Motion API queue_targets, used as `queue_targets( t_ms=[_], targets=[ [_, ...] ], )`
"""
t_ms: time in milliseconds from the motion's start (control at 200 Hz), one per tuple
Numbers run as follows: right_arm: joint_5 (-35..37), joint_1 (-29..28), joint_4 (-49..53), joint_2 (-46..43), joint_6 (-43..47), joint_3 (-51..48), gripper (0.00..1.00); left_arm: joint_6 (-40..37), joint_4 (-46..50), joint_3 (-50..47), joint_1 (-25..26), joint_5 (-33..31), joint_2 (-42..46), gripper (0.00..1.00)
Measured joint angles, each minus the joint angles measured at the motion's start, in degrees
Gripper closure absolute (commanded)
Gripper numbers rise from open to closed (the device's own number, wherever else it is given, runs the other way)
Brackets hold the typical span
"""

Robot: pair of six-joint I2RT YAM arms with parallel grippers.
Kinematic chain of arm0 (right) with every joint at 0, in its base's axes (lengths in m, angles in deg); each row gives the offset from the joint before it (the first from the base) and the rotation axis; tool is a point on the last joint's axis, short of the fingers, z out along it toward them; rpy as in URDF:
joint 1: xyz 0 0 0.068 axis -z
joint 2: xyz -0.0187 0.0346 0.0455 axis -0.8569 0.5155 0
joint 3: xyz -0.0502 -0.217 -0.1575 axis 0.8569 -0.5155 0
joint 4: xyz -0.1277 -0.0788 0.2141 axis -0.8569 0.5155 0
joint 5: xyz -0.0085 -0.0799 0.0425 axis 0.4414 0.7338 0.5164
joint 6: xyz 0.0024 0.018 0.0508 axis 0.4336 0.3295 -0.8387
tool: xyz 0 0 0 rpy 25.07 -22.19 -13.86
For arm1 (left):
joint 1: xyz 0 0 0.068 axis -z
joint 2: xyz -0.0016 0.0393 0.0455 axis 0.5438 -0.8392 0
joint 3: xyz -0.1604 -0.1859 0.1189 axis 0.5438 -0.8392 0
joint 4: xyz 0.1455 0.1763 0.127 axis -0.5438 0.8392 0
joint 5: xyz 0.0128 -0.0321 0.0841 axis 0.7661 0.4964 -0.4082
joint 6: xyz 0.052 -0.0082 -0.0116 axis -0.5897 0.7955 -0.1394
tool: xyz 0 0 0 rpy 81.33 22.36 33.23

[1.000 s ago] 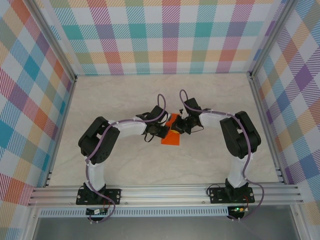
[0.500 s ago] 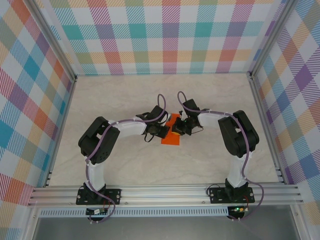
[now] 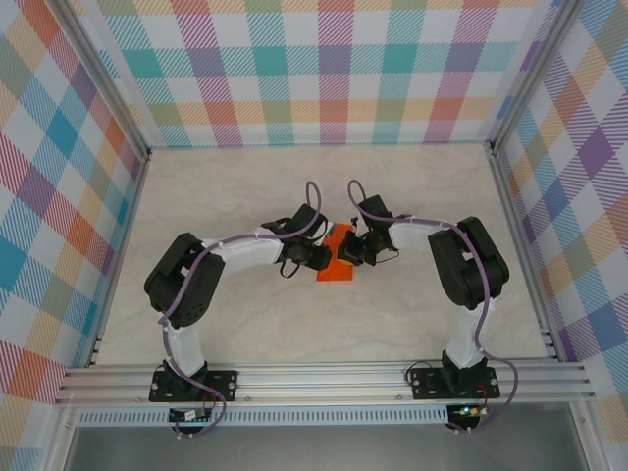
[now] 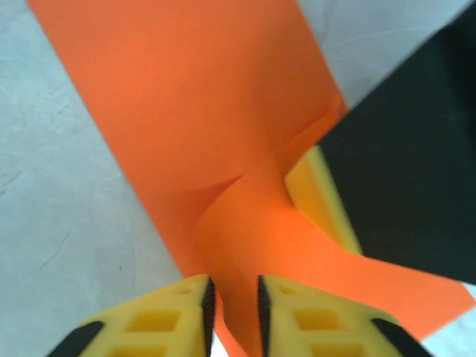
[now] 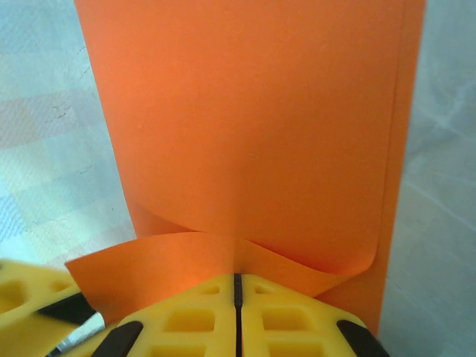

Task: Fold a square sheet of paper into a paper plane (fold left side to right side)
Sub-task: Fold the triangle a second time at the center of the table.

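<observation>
The square sheet of paper (image 3: 335, 272) is bright orange and lies folded at mid-table between both grippers. My left gripper (image 3: 321, 257) is at its left side. In the left wrist view its jaws (image 4: 234, 286) stand a narrow gap apart, with a raised flap of the paper (image 4: 193, 97) running through the gap and loose in it. My right gripper (image 3: 351, 251) is at the sheet's right side. It (image 5: 238, 277) is shut on a curled-up edge of the paper (image 5: 245, 111). A yellow finger of the right gripper (image 4: 320, 197) presses into the raised flap.
The pale marble-look tabletop (image 3: 245, 196) is walled by checked panels (image 3: 324, 69) at the back and sides. An aluminium rail (image 3: 324, 378) runs along the near edge, where both arm bases are bolted.
The left gripper's jaws have parted from shut to a narrow gap, loosing the paper. The left arm's elbow has swung a little leftward. The right gripper keeps its pinch.
</observation>
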Motion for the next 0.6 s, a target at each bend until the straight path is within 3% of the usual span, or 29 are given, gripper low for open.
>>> queue_targets(
  t_ms=[150,305,600],
  targets=[
    [-0.2,0.0,-0.2,0.0,0.0,-0.1,0.92,0.4,0.7,-0.1,0.0,1.3,6.5,0.70],
    [-0.3,0.0,-0.2,0.0,0.0,-0.1,0.92,3.3,-2.8,-3.9,0.0,8.2,12.0,0.75],
    [-0.4,0.0,-0.2,0.0,0.0,-0.1,0.92,7.9,-7.4,-7.1,0.3,16.5,6.4,0.77]
  ],
)
